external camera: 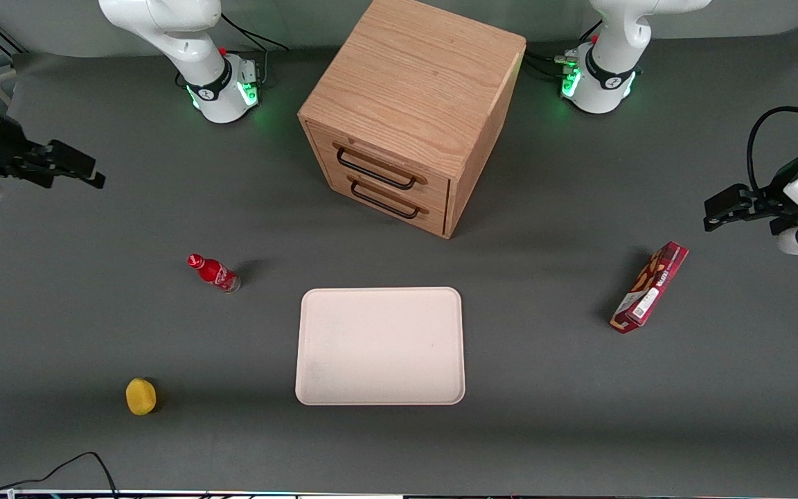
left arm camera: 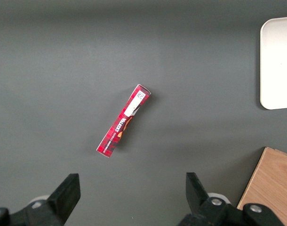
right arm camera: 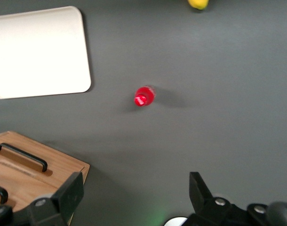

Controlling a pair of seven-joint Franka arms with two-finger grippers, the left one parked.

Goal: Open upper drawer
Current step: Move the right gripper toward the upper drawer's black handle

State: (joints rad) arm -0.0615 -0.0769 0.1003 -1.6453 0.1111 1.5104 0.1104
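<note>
Front view: light-oak cabinet (external camera: 416,104) on a grey table (external camera: 579,416); its shallow upper drawer (external camera: 378,163) with a thin black wire handle (external camera: 375,168) sits closed. Black two-finger gripper (external camera: 91,173), fingers spread and empty, hovers well apart from the cabinet, toward the working arm's end.

Dark grey matte tabletop (external camera: 579,430), evenly lit

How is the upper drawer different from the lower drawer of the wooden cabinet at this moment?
Little differs. The upper drawer sits directly above the lower drawer and nearer to the front camera. Both are light wood, each has a long thin black wire handle, and both are shut, flush with the cabinet. The gripper, jaws open, hangs toward the working arm's end of the table, touching neither.
</note>
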